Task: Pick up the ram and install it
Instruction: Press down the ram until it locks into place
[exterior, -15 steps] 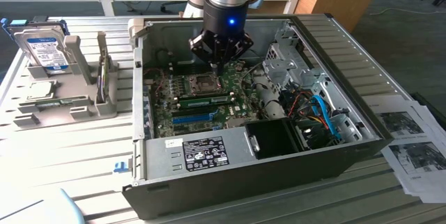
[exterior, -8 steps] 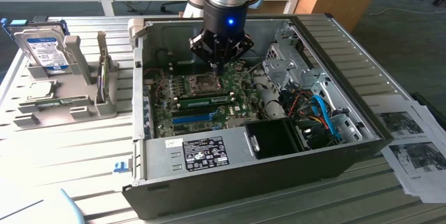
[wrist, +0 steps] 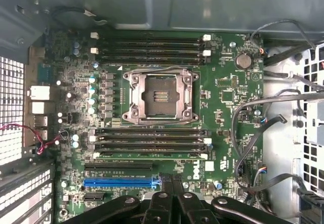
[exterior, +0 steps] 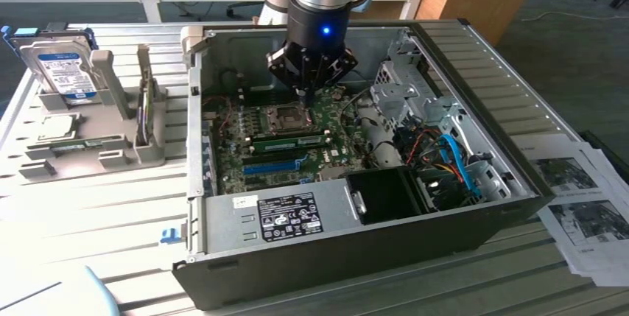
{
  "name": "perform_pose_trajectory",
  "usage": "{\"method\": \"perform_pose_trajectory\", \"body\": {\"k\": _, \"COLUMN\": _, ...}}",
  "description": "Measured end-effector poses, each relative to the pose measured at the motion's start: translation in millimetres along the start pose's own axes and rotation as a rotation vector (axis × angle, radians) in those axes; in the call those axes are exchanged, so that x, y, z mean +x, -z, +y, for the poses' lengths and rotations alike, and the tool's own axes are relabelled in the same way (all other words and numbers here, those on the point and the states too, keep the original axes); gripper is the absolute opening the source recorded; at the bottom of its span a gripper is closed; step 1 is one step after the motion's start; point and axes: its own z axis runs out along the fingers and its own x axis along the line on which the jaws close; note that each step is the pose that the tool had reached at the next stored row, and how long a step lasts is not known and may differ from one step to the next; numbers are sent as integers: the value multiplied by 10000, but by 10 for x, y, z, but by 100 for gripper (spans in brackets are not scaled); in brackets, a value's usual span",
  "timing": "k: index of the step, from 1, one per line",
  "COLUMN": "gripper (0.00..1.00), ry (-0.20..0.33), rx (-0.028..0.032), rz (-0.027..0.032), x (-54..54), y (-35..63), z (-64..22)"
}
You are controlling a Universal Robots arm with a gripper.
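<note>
Hovering gripper closed above motherboard.

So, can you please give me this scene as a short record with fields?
gripper: shut, empty, over the motherboard
ram: seated in a slot beside the processor socket
hard drive: upright in the grey holder, exterior view's left
computer case: open, lying on its side

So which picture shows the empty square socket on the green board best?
The wrist view: it looks straight down on the processor socket, showing its metal frame and empty centre. In the exterior view the socket is seen at a slant, just beside the shut gripper.
</note>
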Motion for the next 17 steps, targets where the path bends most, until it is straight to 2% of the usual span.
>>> {"method": "perform_pose_trajectory", "body": {"k": 17, "gripper": 9, "ry": 155, "rx": -1, "rz": 15, "x": -1, "y": 0, "z": 0}}
